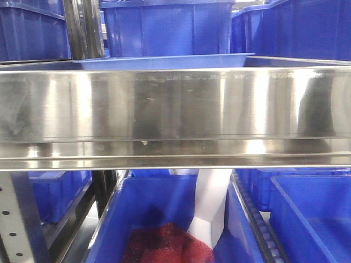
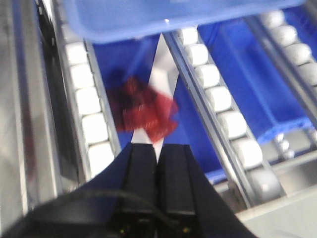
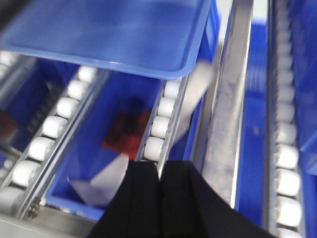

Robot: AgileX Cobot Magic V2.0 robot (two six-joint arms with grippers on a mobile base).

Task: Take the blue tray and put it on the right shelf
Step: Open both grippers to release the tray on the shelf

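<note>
In the front view we see the shallow periwinkle-blue plastic tray [image 1: 164, 61] lying on the shiny stainless-steel shelf [image 1: 175, 109], only its flared rim rising above the tall reflective front lip. Three deep dark-blue storage bins [image 1: 164, 24] crowd close behind it. Below, a dark-blue bin [image 1: 148, 219] holds red material [image 1: 164, 246]. Our left gripper [image 2: 158, 148] has its black fingers [image 2: 141, 173] pressed together, holding nothing, under the tray's edge. Our right gripper [image 3: 159, 168] is likewise closed and empty, above white rollers [image 3: 158, 126].
</note>
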